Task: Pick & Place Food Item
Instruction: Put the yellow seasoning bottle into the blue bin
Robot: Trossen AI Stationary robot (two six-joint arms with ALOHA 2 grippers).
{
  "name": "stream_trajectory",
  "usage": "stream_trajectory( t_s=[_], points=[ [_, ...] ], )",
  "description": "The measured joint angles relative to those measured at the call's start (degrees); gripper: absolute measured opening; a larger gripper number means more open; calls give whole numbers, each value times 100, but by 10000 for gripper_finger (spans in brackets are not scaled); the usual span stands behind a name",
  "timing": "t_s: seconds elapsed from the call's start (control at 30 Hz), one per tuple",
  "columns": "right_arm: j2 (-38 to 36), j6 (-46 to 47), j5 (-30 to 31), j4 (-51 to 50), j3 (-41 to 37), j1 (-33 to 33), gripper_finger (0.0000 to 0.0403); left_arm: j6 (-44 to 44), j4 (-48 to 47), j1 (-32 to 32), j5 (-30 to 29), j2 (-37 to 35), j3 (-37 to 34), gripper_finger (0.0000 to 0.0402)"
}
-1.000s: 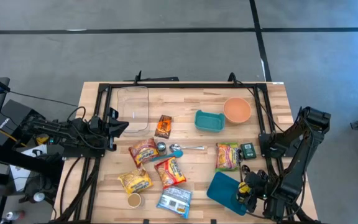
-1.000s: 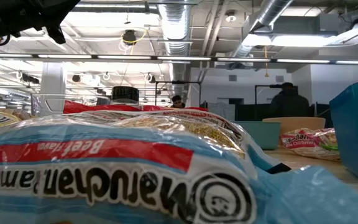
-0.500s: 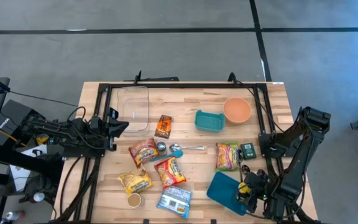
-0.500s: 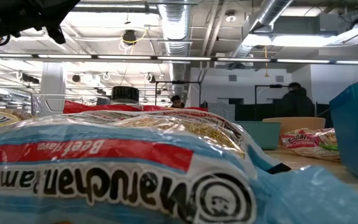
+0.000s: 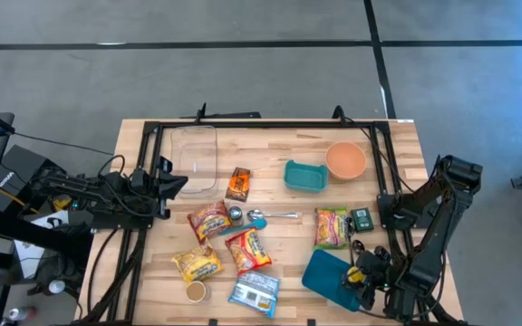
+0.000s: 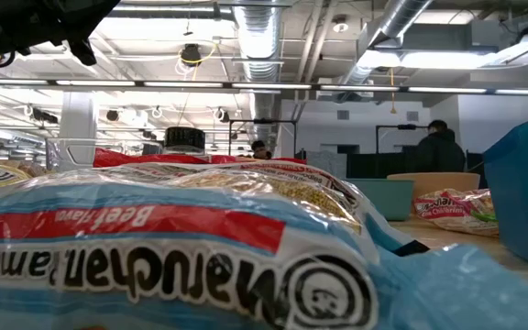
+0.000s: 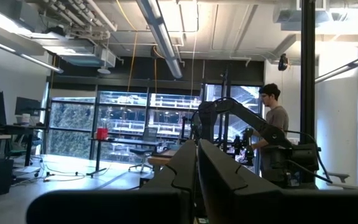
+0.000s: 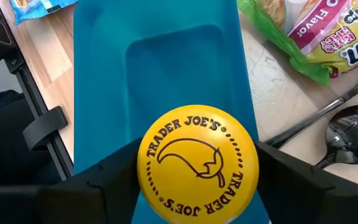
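A round can with a yellow "Trader Joe's" lid (image 8: 197, 165) sits between the two fingers of my right gripper (image 8: 197, 171), over a blue tray (image 8: 166, 74) at the table's near right (image 5: 324, 276). In the high view the right gripper (image 5: 362, 279) stands at the tray's right edge. Several ramen packets lie mid-table, among them a green one (image 5: 331, 226) and a red one (image 5: 250, 250). My left gripper (image 7: 196, 168) is shut on nothing, raised by the table's left edge (image 5: 178, 184). My right gripper has the yellow-lidded can between its two fingers, one on each opposite side of the round wall just under the lid's rim (image 8: 143, 180). The fingers slant down from above. The can is upright, lid up; the lid hides whether its bottom rests on the blue tray.
A dark spoon (image 8: 347, 124) lies beside the tray and the green packet (image 8: 328, 37). Farther back stand an orange bowl (image 5: 345, 160), a teal container (image 5: 304, 176) and a clear container (image 5: 194, 156). A small can (image 5: 196, 291) and a blue packet (image 5: 255, 292) lie at the near edge.
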Motion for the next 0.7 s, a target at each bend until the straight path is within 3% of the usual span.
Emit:
stream_trajectory(
  t_s=[0.7],
  points=[
    [-247,-1,-151,-350,0,-11,271,0,-1,1,-15,0,0,13]
  ],
)
